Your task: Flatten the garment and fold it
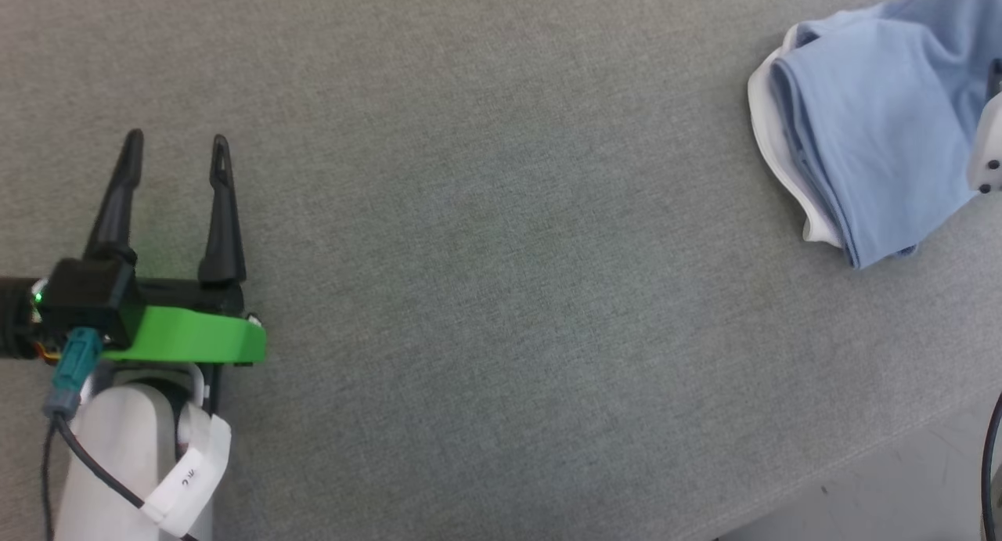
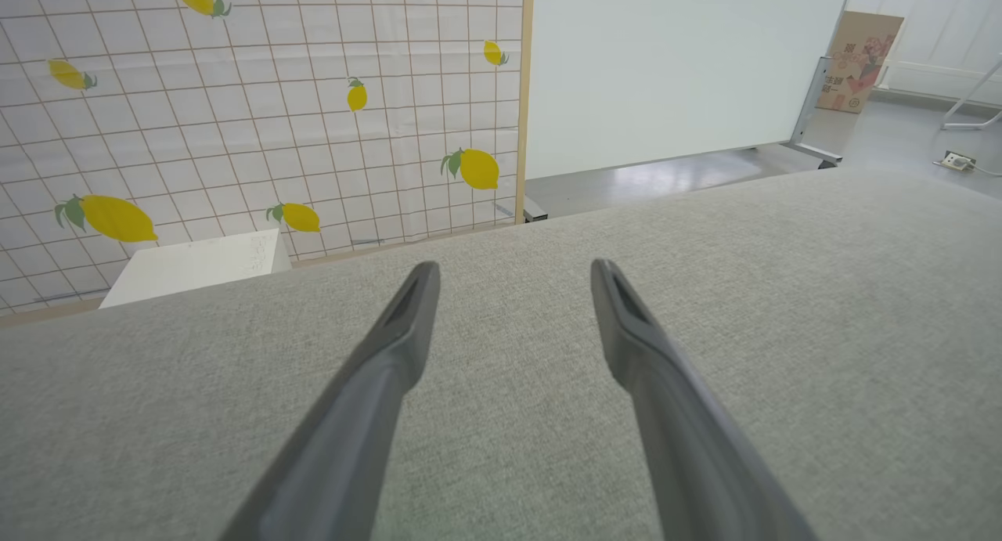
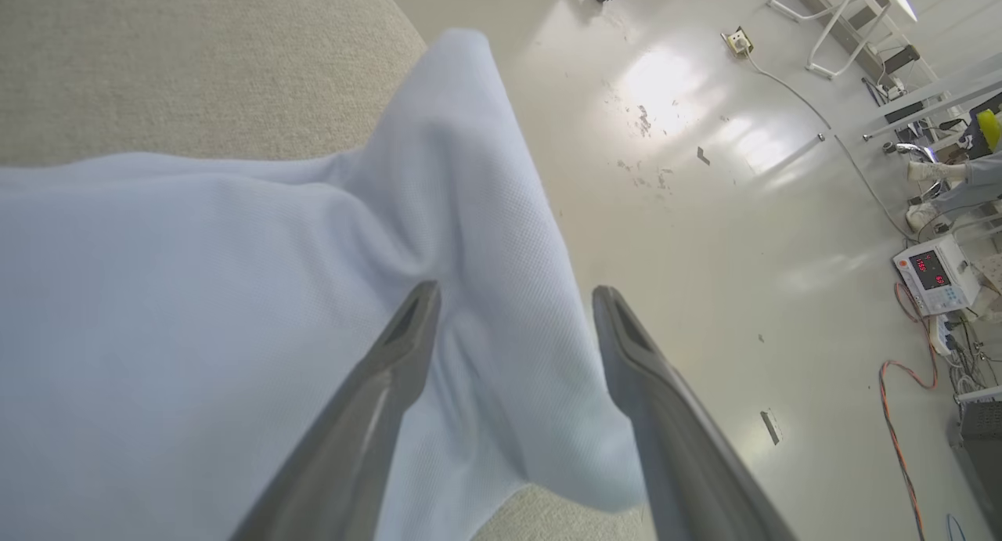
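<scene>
The light blue garment [image 1: 877,126] lies bunched at the far right of the grey table [image 1: 485,236], a white edge showing along its left side. Its fabric [image 3: 235,306] spreads under my right gripper [image 3: 513,294], which hovers open just above it, one corner hanging past the table's edge. At the right border of the head view, a bit of my right arm's pale casing [image 1: 988,149] lies over the cloth. My left gripper [image 1: 176,146] stands open at the lower left, far from the garment, with nothing between its fingers [image 2: 407,322].
The table's front edge [image 1: 861,455] runs at the lower right, with floor beyond. A lemon-print screen [image 2: 258,110], a white box [image 2: 196,267] and a white board [image 2: 673,63] stand past the table's far side. Cables and a device [image 3: 935,275] lie on the floor.
</scene>
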